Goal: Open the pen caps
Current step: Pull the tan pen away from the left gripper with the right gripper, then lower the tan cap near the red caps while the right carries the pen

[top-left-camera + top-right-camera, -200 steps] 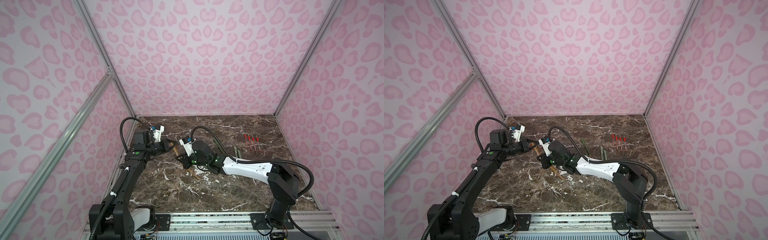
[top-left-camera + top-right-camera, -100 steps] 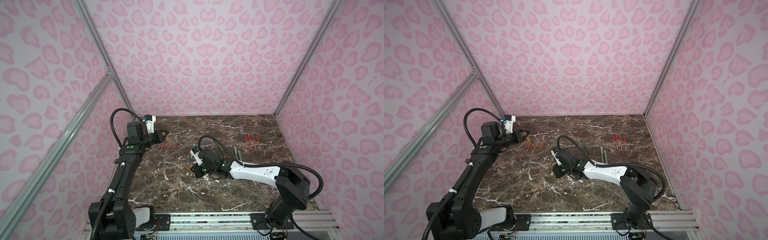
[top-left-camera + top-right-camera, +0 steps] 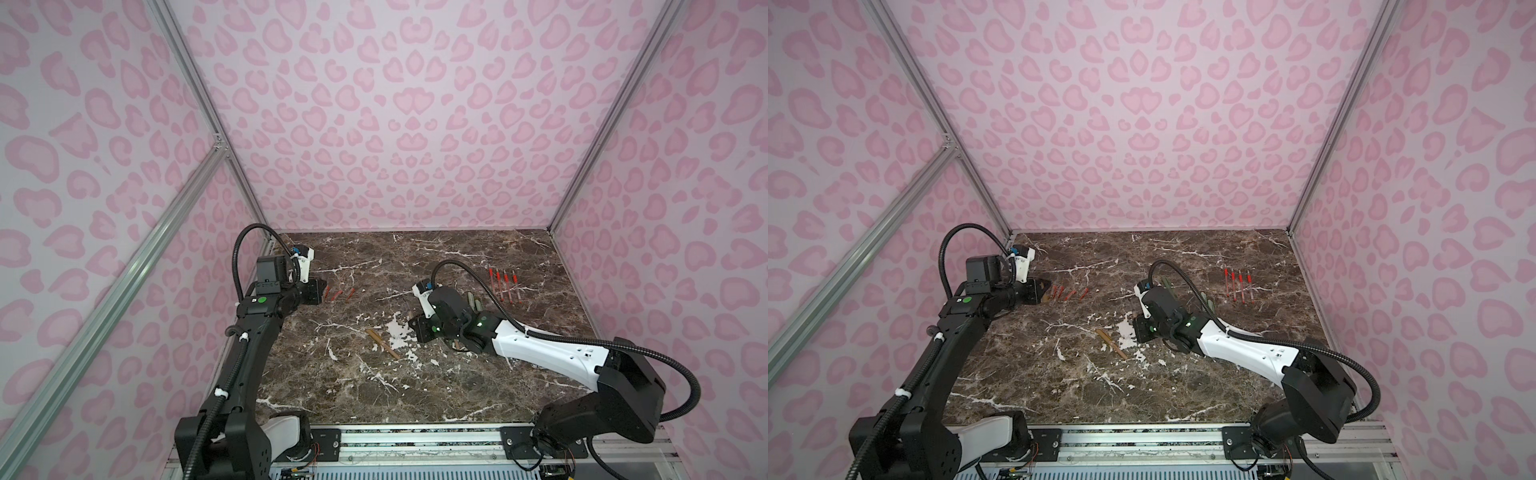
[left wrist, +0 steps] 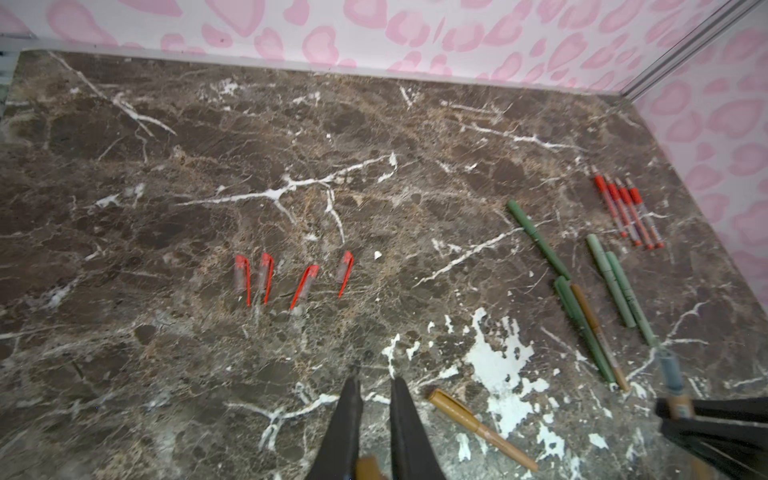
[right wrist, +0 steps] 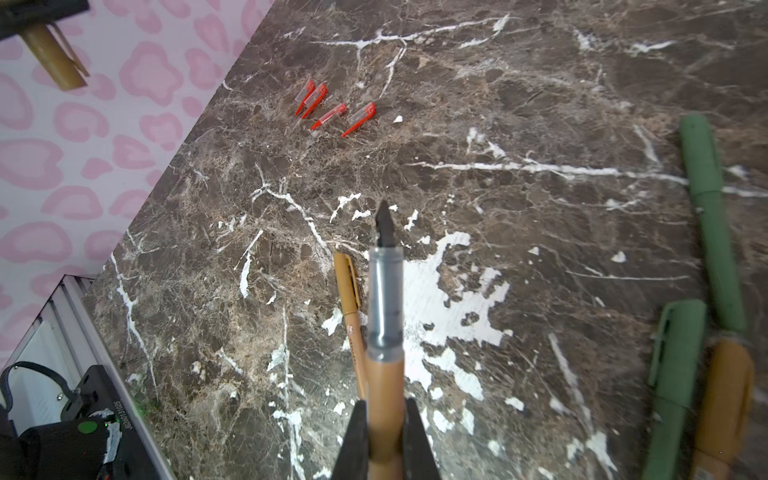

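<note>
My left gripper (image 3: 322, 291) (image 3: 1045, 289) (image 4: 376, 380) hovers at the table's left, shut on a tan pen cap (image 4: 368, 467) (image 5: 50, 54) that sits deep between its jaws. Several red pen caps (image 3: 338, 294) (image 3: 1069, 294) (image 4: 291, 276) (image 5: 332, 110) lie just right of it. My right gripper (image 3: 411, 328) (image 3: 1133, 330) (image 5: 385, 405) is near the middle, shut on an uncapped tan pen body (image 5: 384, 311) with a grey neck and a bare dark tip. A capped tan pen (image 3: 382, 343) (image 3: 1112, 343) (image 4: 478, 428) (image 5: 351, 316) lies on the marble between the grippers.
Several red pen bodies (image 3: 503, 284) (image 3: 1239, 284) (image 4: 627, 212) lie in a row at the back right. Green pens (image 4: 540, 241) (image 5: 706, 208) and another tan one (image 4: 598, 332) lie beside the right arm. Pink patterned walls (image 3: 395, 124) close in three sides.
The grippers were together left of the middle a second ago. They have drawn apart: the left went back-left with the tan cap, the right went right with the pen body.
</note>
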Controlling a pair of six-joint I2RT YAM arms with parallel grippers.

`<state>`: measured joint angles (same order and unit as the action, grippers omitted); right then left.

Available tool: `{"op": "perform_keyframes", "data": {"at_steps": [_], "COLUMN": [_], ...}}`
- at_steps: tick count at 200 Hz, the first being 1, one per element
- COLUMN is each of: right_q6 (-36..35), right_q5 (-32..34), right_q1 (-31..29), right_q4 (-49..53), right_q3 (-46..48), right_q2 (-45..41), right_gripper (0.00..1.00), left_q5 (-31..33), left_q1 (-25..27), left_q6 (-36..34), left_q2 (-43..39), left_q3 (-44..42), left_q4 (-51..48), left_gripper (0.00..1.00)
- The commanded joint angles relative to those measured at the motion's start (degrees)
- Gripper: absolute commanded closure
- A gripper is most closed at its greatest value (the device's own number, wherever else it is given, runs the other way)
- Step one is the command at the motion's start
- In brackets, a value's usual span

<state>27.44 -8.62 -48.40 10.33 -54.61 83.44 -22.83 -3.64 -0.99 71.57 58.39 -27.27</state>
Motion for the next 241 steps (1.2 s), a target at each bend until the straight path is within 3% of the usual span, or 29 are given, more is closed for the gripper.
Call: {"op": "perform_keyframes", "data": {"at_steps": [1,37,103,218,241], "right_q6": [-0.15,-1.55,-1.77,-5.79,-7.46], "right_q5": [1.24,1.77,2.03,-1.88,-1.66], "right_q1": [2.15,6.16,12.45,23.25,25.91], "right_q4": [2.87,4.83,9.06,14.4,14.9], "right_q3": [1.1,3.79,7.43,8.36,9.03], "right_q2": [-2.25,-7.33,-13.87,-16.76,-17.77], "right_gripper": [1.0,1.0,1.0,1.0,1.0], "left_q5": [3.32,6.84,14.58,15.27,15.13], "left_q1": [-0.05,-0.05,-0.34,-0.39,-0.32], "left_q6": [-3.32,-4.99,-7.0,-3.51,-3.83], "left_q2": [2.87,6.74,19.85,29.5,30.37], "left_q3": [0.77,-2.4,1.24,4.45,3.94], "left_q4": [-5.03,-1.93,-5.52,-6.75,-6.05], "left_gripper": [0.96,0.97,0.97,0.94,0.87]}}
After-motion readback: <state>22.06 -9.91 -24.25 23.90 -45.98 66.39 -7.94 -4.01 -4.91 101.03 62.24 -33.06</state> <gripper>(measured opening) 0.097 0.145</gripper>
